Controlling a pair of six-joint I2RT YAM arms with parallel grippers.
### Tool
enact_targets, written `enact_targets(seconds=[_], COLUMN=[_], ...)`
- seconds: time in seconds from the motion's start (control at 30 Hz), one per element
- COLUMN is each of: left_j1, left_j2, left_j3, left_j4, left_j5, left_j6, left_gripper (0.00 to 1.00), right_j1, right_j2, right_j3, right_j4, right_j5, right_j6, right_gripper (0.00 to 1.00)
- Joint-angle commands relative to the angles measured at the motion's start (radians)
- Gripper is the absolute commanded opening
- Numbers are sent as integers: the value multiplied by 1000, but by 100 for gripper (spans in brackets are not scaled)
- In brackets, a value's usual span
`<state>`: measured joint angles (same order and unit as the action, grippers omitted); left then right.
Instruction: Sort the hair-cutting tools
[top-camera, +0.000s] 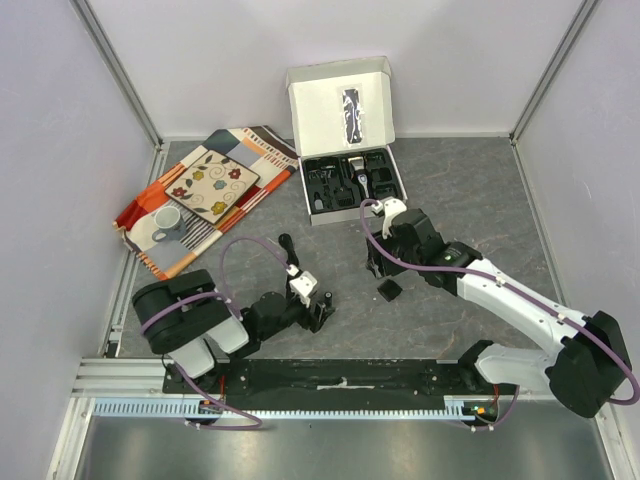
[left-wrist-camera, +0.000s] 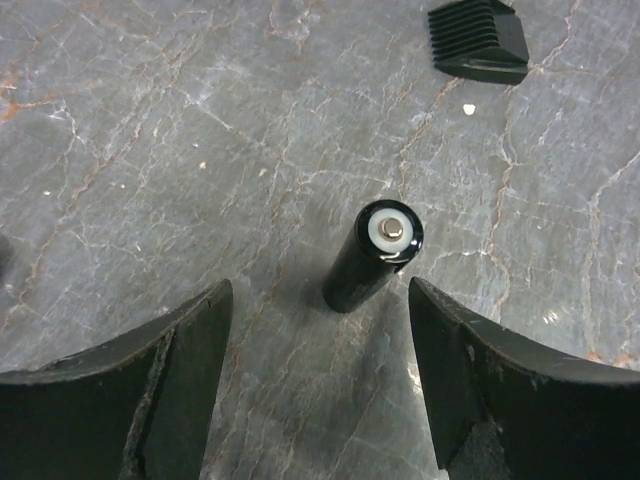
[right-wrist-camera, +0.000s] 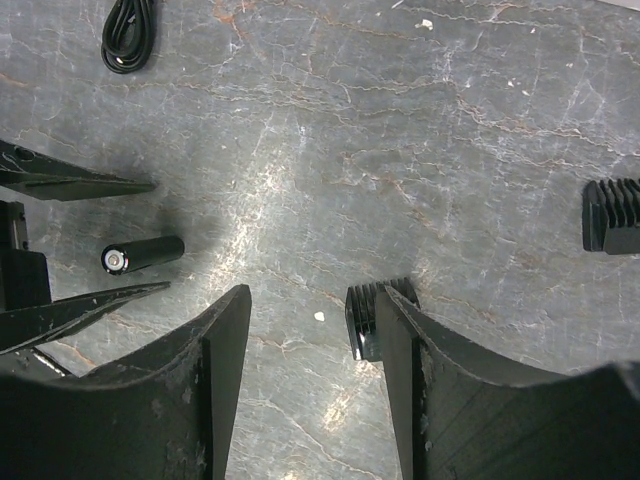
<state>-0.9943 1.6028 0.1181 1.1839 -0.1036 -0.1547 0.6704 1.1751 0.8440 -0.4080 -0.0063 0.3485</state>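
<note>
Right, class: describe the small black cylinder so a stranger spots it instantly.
On the grey table, find the open left gripper near the front edge. The small black cylinder sits at the gap between its fingertips. Unlike the ribbed comb attachments nearby, it is smooth, with one white-ringed end.

Glossy black cylinder (left-wrist-camera: 368, 262) with metal tip; matt ribbed plastic comb (left-wrist-camera: 482, 40); veined stone-look grey table (left-wrist-camera: 200, 120).

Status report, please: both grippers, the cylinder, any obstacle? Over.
Left gripper open, cylinder upright between its jaws, not gripped. Right gripper open, comb beside one jaw. No obstacle seen.
</note>
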Motion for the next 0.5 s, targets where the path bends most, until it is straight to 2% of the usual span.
enact_targets(seconds=[0.0,0.1,0.3,0.43,0.47], left_j1=[-20,-33,-43,-43,-44], left_j2=[92,111,123,152,160], left_j3=[-17,-11,5,6,6], left_j4=[336,353,388,437,450], left_j5=[-62,-71,-68,-70,-71], left_j6=[47,49,66,66,66], left_gripper=[78,77,58,39,38], right_j1=[8,11,15,24,24], right_j2=[17,21,28,20,18], right_j3=[-13,-16,-19,-19,-20], right_j4=[46,48,52,44,43], right_j5=[-26,-26,-26,-27,-26], right_j6=[-3,-3,3,4,4], right_gripper=[61,61,60,60,60])
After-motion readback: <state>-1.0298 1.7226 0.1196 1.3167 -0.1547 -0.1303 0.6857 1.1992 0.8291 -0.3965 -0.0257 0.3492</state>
